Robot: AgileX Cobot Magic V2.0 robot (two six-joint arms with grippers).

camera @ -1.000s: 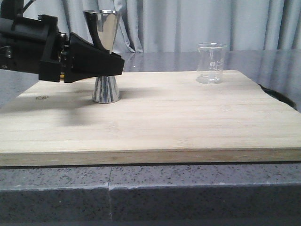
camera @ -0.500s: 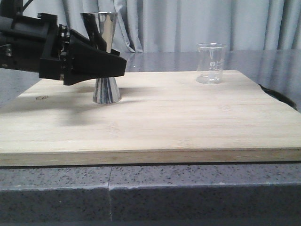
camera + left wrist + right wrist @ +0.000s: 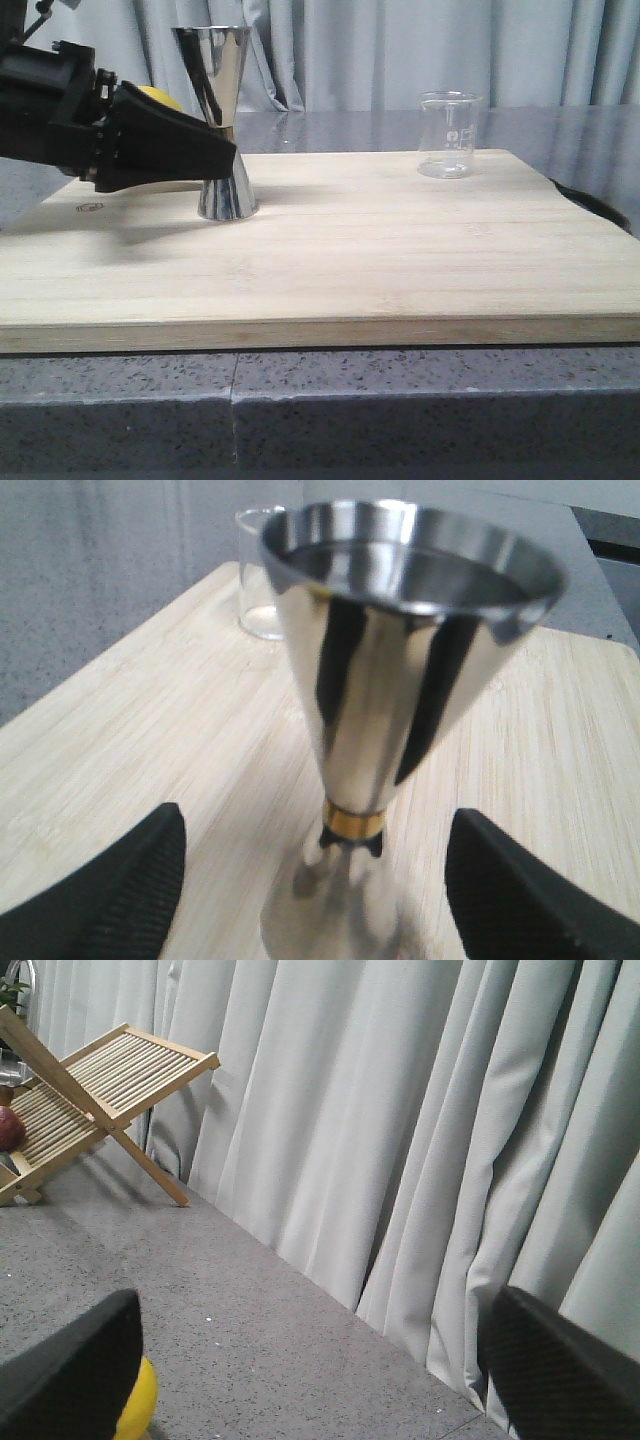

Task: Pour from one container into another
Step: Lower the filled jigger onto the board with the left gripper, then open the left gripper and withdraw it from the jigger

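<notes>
The pouring looks already done: the left end effector [image 3: 318, 880] gapes around the tall shiny steel hourglass jigger [image 3: 222, 120], while the small clear glass beaker [image 3: 448, 134] stands untouched.

Landmark: pale wooden board [image 3: 330, 270].
Steel hourglass-shaped jigger [image 3: 222, 115]: upright on board, back-left.
Small clear glass beaker [image 3: 448, 135]: upright on board, back-right, well apart from jigger.
Left gripper [image 3: 320, 880]: fingers either side of jigger's base.

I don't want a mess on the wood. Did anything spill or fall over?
Nothing stands out. The steel jigger stands upright on the wooden board, and the glass beaker stands upright further along it. No puddle or drips show on the wood. The left hand is open on either side of the jigger's base.
</notes>
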